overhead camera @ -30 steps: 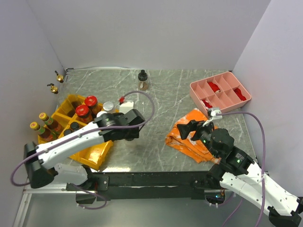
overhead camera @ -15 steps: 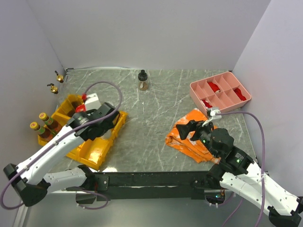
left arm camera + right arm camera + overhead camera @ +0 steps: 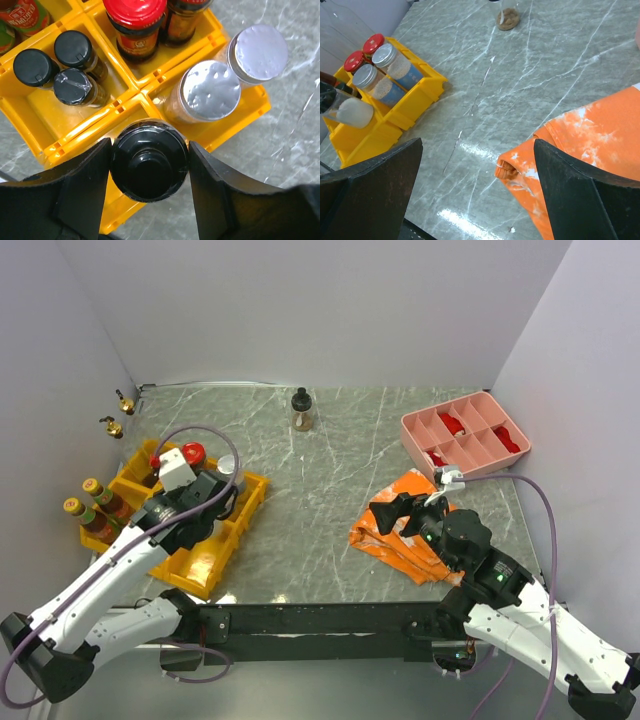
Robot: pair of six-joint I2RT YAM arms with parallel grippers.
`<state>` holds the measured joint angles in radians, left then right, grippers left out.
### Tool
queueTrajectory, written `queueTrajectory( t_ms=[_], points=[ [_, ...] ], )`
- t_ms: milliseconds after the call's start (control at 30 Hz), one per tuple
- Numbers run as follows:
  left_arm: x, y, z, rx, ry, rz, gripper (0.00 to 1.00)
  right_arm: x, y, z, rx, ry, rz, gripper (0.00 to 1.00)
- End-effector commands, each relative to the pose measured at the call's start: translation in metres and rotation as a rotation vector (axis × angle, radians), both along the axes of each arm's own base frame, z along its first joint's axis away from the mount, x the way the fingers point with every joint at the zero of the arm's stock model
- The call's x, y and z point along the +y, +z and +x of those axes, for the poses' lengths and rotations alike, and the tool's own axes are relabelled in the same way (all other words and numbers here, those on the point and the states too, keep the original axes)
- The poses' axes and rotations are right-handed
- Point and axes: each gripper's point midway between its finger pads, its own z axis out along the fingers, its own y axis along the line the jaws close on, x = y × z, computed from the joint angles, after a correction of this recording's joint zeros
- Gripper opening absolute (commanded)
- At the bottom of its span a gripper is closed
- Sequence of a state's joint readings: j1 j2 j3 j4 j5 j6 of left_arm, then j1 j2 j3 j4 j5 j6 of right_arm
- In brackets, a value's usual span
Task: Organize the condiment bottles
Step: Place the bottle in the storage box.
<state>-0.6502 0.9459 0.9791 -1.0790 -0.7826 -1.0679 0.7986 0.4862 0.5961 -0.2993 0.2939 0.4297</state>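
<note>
My left gripper (image 3: 149,167) is shut on a black-capped bottle (image 3: 149,160) and holds it above the front edge of the yellow bins (image 3: 95,124). In the top view the left gripper (image 3: 213,502) hangs over the bins (image 3: 205,558). The bins hold two red-capped jars (image 3: 135,20), three small black-capped bottles (image 3: 73,47) and two silver-lidded jars (image 3: 210,90). Two yellow-topped bottles (image 3: 92,486) stand at the bins' left end. Two gold-spout bottles (image 3: 113,426) stand by the left wall. One black-topped bottle (image 3: 301,408) stands alone at the back. My right gripper (image 3: 477,192) is open and empty above the table.
A pink divided tray (image 3: 488,402) with red items stands at the back right. A crumpled orange cloth (image 3: 400,535) lies under and beside my right gripper (image 3: 392,514); it also shows in the right wrist view (image 3: 590,145). Grey walls close in the left, back and right sides.
My left arm has swung left from the right end of the yellow bins to further over them. The right arm has barely moved.
</note>
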Motion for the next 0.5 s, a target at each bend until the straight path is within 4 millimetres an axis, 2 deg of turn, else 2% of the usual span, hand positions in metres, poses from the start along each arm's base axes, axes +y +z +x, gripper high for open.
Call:
queueTrajectory(
  t_ms=[0, 133, 300, 367, 467],
  points=[
    [-0.003, -0.011, 0.01, -0.069, 0.055, -0.061, 0.01, 0.002, 0.009, 0.003, -0.028, -0.001, 0.024, 1.0],
    [-0.002, -0.01, 0.003, -0.063, 0.076, -0.104, 0.01, 0.001, 0.008, 0.003, -0.027, -0.001, 0.015, 1.0],
    [0.019, 0.019, -0.006, -0.113, 0.126, -0.068, 0.01, -0.002, 0.007, 0.003, -0.032, -0.015, 0.005, 1.0],
    [0.026, 0.021, -0.014, -0.095, 0.141, -0.049, 0.01, -0.002, 0.006, 0.003, -0.029, -0.016, 0.002, 1.0],
    [0.027, 0.024, -0.017, -0.098, 0.131, -0.057, 0.01, -0.003, 0.003, 0.003, -0.02, -0.017, -0.004, 1.0]
  ],
)
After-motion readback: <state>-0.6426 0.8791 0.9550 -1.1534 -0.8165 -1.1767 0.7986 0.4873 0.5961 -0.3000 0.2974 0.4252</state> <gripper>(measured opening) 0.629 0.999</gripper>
